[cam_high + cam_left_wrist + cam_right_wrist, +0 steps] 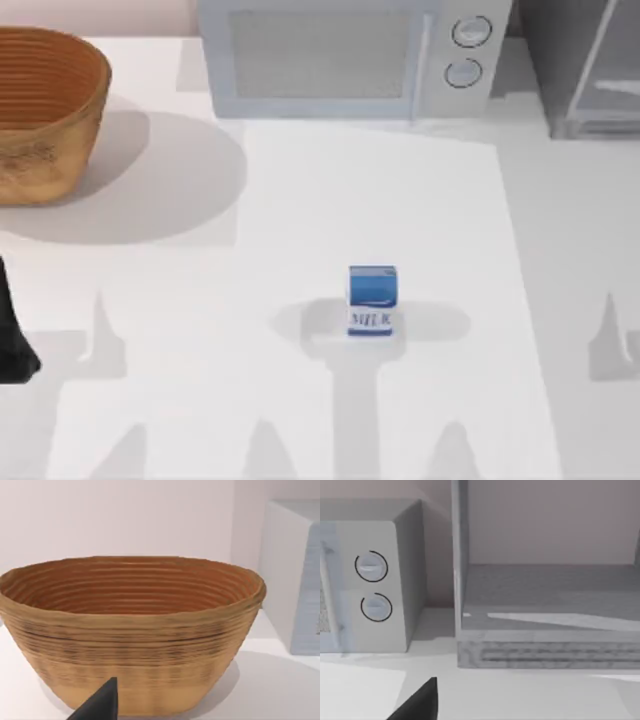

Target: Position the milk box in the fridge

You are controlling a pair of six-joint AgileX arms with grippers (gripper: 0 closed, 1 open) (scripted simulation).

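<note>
Left gripper (100, 705): one dark fingertip faces the woven basket (131, 630) at the far left; right gripper (417, 702): one dark fingertip faces the fridge (550, 605) and microwave (370, 580) (whether either claw is wide or narrow cannot be told). Milk box (372, 299) stands upright near the table (300, 210) centre, well apart from both grippers and from the fridge at the far right.
</note>
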